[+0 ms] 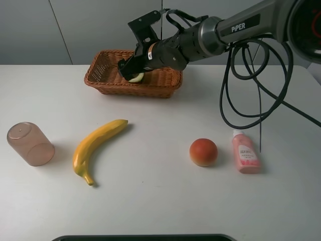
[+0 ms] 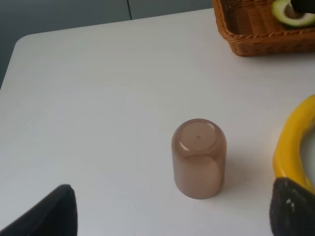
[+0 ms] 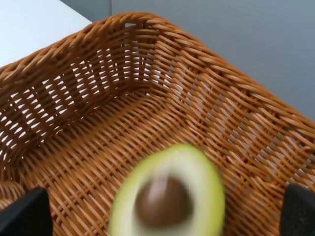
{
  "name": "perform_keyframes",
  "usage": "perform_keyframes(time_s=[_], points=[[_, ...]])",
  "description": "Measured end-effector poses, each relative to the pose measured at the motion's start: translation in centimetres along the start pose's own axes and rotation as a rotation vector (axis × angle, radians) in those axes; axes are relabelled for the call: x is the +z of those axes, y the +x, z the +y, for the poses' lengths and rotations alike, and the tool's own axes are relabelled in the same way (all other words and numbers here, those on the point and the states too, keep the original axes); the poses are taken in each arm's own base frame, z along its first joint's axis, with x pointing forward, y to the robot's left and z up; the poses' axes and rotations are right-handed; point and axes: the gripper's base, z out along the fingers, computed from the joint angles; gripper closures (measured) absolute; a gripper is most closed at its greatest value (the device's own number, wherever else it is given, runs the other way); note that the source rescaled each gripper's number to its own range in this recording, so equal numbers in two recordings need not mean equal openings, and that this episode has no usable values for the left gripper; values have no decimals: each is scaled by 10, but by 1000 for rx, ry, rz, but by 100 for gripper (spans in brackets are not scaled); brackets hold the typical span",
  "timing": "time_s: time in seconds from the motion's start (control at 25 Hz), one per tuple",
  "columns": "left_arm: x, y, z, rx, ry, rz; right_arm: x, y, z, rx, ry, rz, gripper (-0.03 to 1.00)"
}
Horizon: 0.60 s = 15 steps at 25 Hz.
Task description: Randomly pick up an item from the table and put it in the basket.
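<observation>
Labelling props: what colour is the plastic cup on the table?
Translucent pinkish-brown; the round plastic cup shows best in the left wrist view.

I have open desk [image 1: 165, 115] between the basket [image 1: 130, 88] and the front row. Cup [image 1: 30, 144], banana [image 1: 98, 148], round fruit [image 1: 203, 152] and pink bottle [image 1: 246, 153] lie apart, leaving gaps. The right arm [image 1: 210, 35] and cables [image 1: 232, 55] overhang the basket.
</observation>
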Motion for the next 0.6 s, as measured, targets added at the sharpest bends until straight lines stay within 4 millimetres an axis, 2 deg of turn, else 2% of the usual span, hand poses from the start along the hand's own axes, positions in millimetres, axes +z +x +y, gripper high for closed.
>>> perform_keyframes(time_s=[0.16,0.28,0.4,0.52,0.6], points=[[0,0,0,0,0,0,-6,-5,-2,-8,15,23,-2],[0,0,0,0,0,0,-29,-27,-10,-25,46,11,-2],[0,0,0,0,0,0,-71,-63,-27,-10,95,-28,-2],[0,0,0,0,0,0,-120,-90,-53,22,169,-37,-2],[0,0,0,0,0,0,-154,-100,-71,46,224,-17,-2]])
